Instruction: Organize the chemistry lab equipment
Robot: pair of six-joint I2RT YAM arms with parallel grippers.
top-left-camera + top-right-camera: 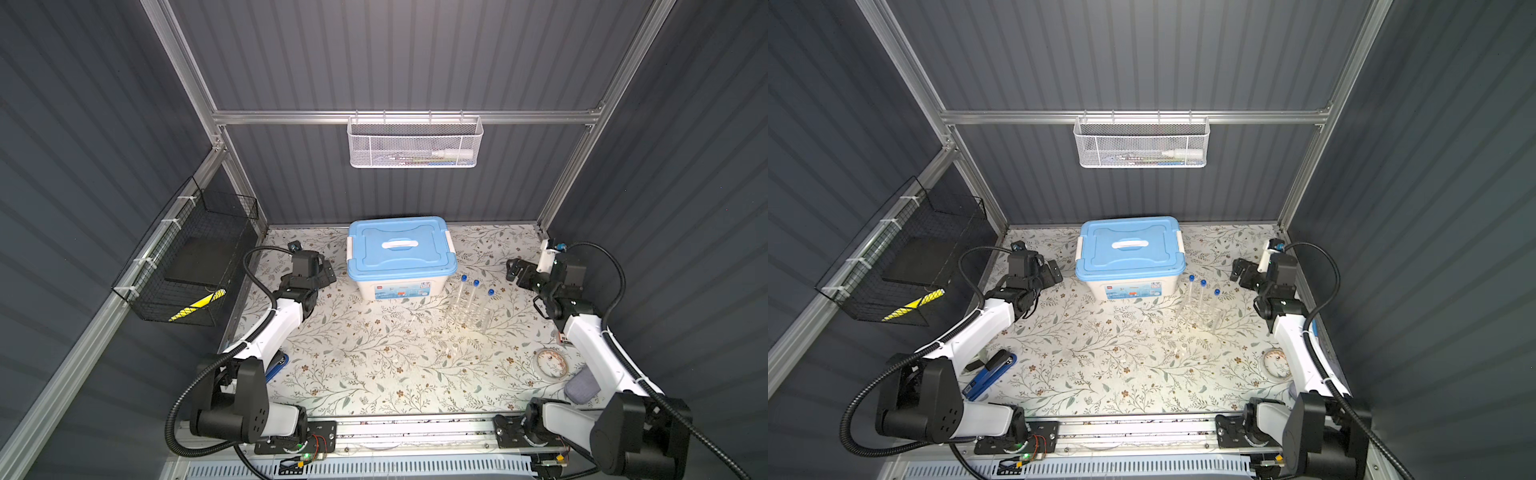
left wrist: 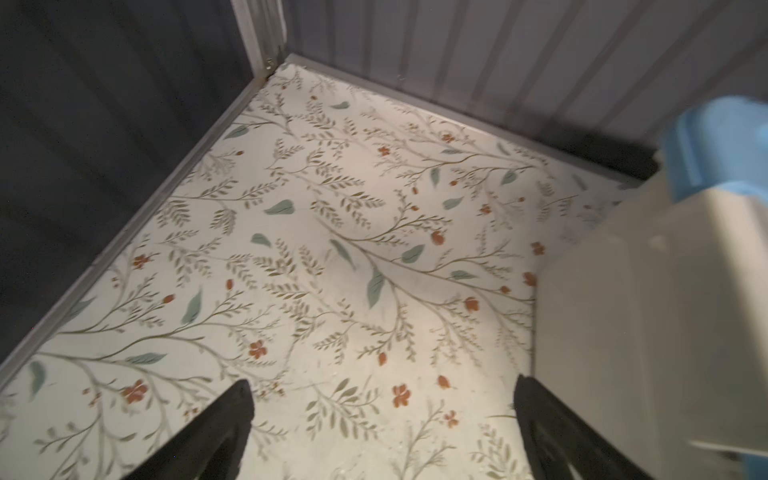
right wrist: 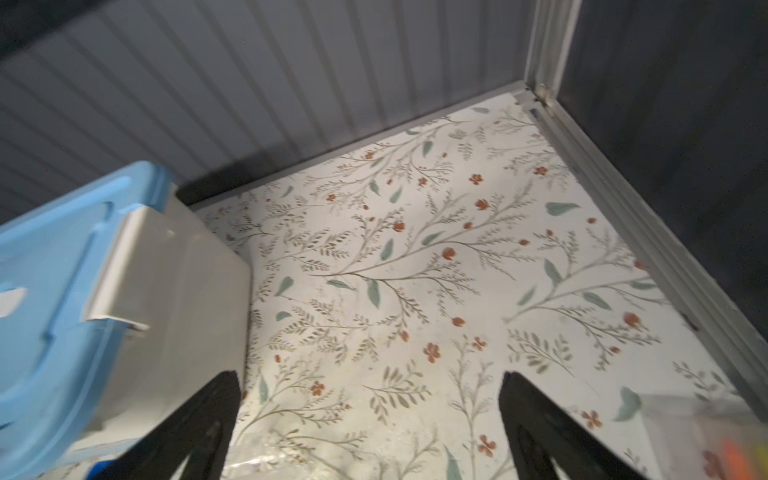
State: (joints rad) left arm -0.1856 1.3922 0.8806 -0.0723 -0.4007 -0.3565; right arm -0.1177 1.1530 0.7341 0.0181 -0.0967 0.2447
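Three long clear test tubes with blue caps stand upright in a clear plastic rack just right of the blue-lidded box. A faint clear glass vessel sits on the mat in front of the box. My left gripper hangs open and empty left of the box. My right gripper is open and empty right of the box, behind the tubes. An edge of the clear rack shows by its fingers.
A white storage box with a latched blue lid stands at the back centre. A stapler lies front left; a tape roll and grey cloth front right. On the walls hang a white mesh basket and a black wire basket.
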